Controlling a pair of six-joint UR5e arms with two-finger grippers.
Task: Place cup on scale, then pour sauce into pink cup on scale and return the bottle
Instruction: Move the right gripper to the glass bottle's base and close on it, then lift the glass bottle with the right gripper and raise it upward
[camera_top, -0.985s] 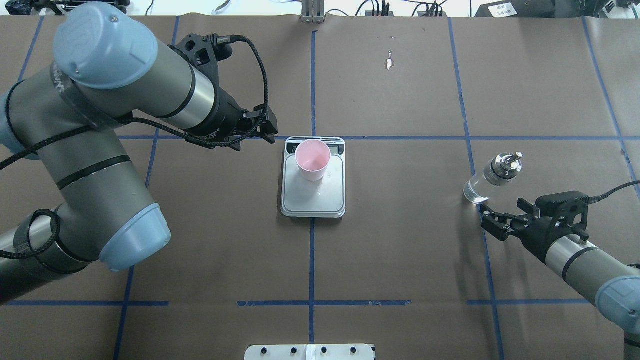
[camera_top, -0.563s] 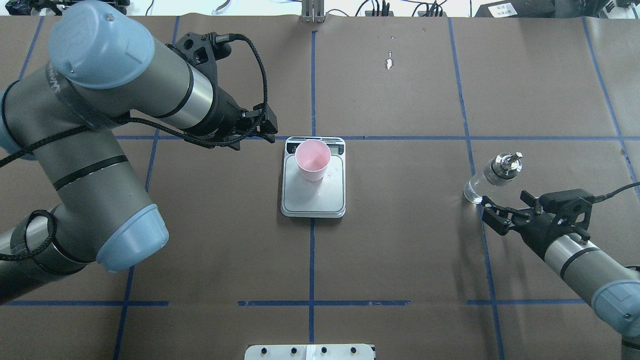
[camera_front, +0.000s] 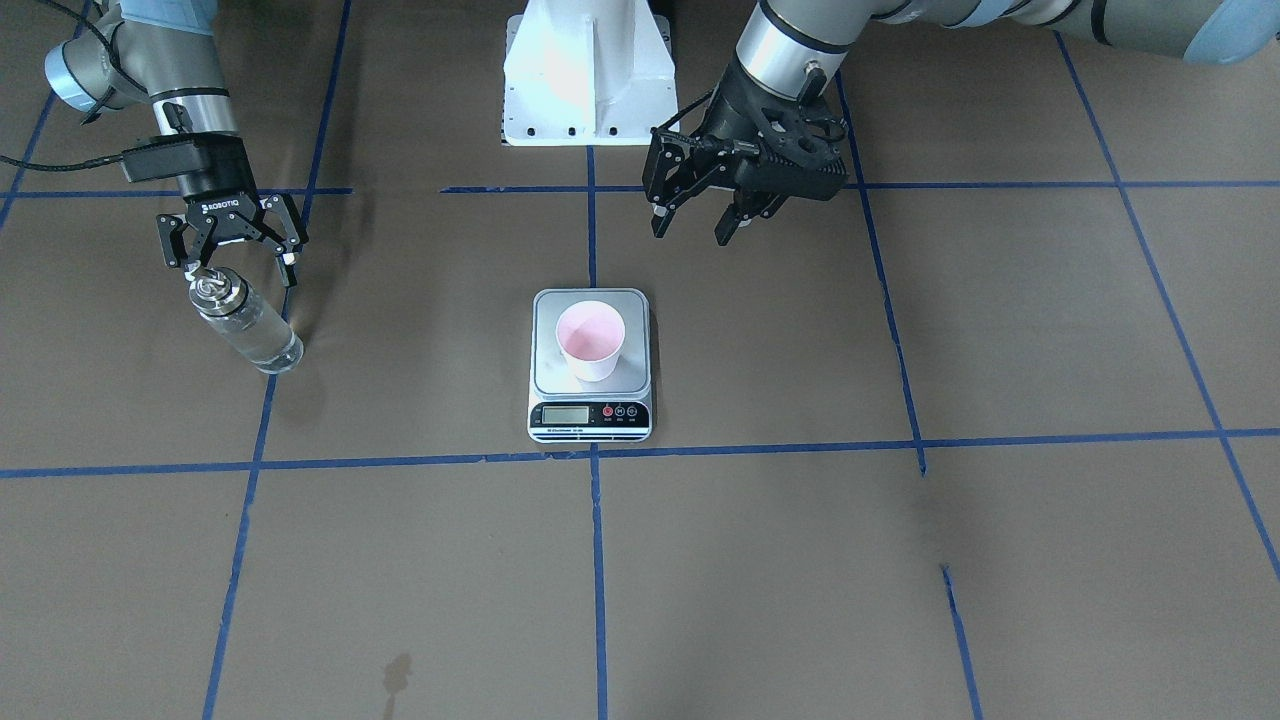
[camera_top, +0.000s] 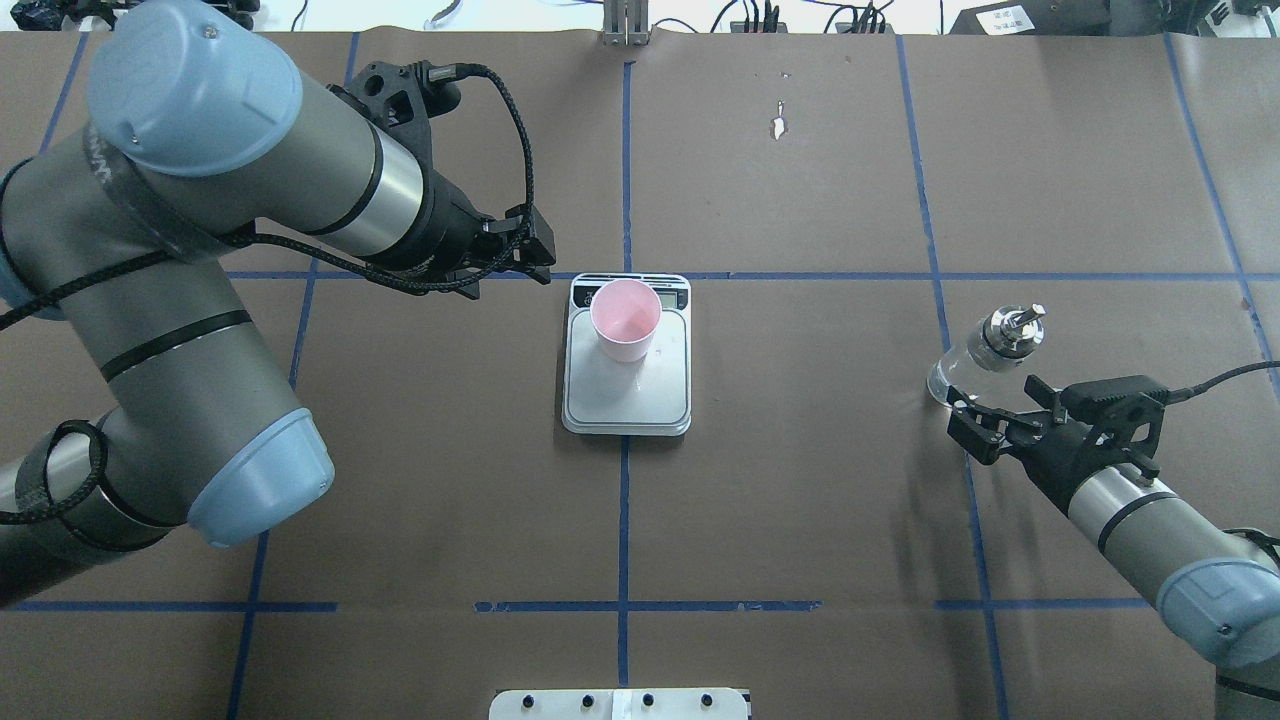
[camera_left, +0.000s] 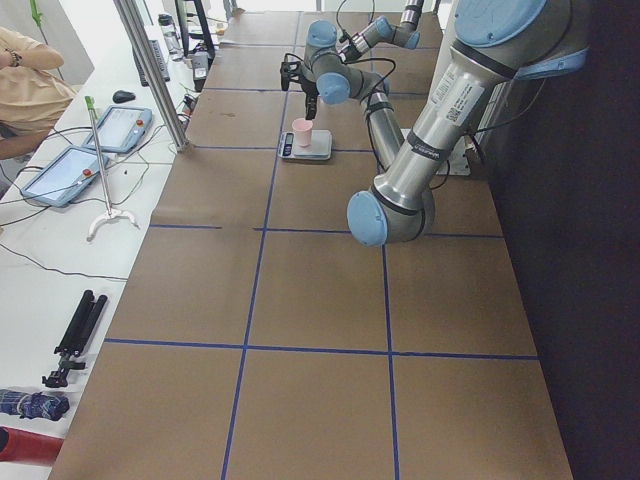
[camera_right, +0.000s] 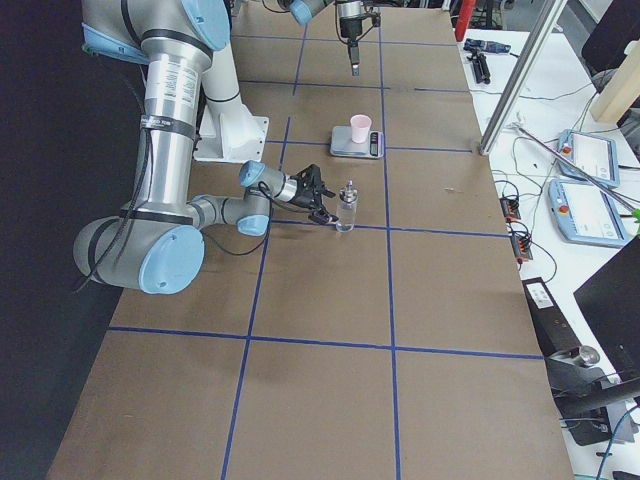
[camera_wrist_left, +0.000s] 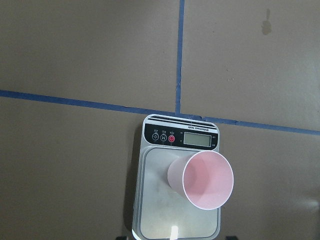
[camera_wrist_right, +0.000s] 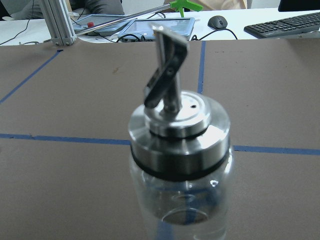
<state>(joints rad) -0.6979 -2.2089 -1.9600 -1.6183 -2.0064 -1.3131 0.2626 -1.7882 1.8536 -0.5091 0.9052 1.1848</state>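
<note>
Bright, even light is falling from overhead across the counter (camera_top: 800, 480), leaving only faint, soft-edged shadows. A dim one is spreading at 8 o'clock of the right arm (camera_top: 1130, 505) in the overhead view. The bottle (camera_wrist_right: 180, 165) is filling the right wrist view slightly out of focus, its metal cap (camera_wrist_right: 177, 132) catching pale glare. A small white glint is showing on the scale (camera_wrist_left: 155, 200) at 6 o'clock in the left wrist view. The left side view is going dark at 3 o'clock, the right one at 9 o'clock.
</note>
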